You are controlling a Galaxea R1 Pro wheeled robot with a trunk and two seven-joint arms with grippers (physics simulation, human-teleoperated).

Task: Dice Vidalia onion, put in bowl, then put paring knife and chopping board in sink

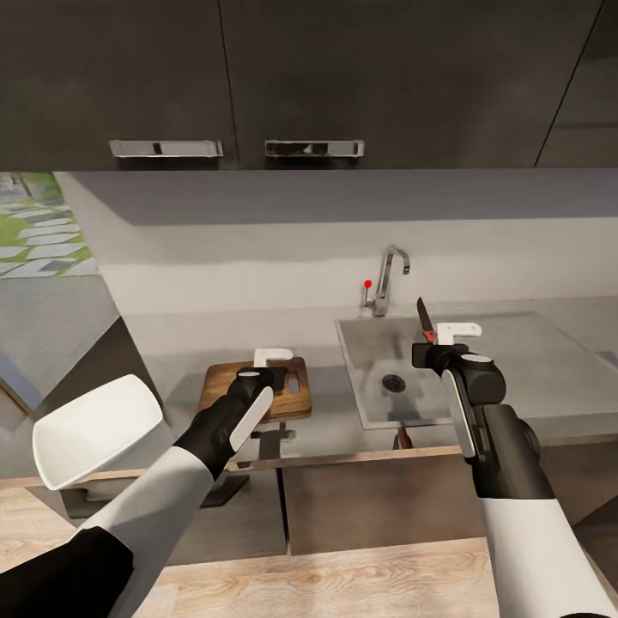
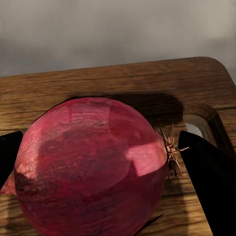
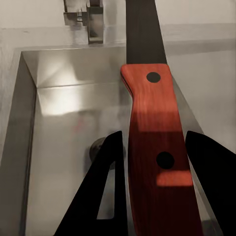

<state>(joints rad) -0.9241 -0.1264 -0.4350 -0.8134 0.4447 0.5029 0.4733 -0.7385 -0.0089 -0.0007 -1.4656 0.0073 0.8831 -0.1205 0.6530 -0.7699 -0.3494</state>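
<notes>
Left wrist view shows the red-skinned onion (image 2: 93, 167) resting on the chopping board (image 2: 118, 88), with the left gripper (image 2: 105, 172) pinching it between its dark fingers (image 2: 209, 172). Over the sink (image 1: 532, 360), the right gripper (image 3: 155, 177) clamps the reddish handle of the paring knife (image 3: 150, 132), whose dark blade points up toward the tap (image 1: 388, 275); the blade's edge is hard to make out. On the countertop (image 1: 172, 339), well left of the board, the white bowl (image 1: 94, 429) sits at the front edge.
</notes>
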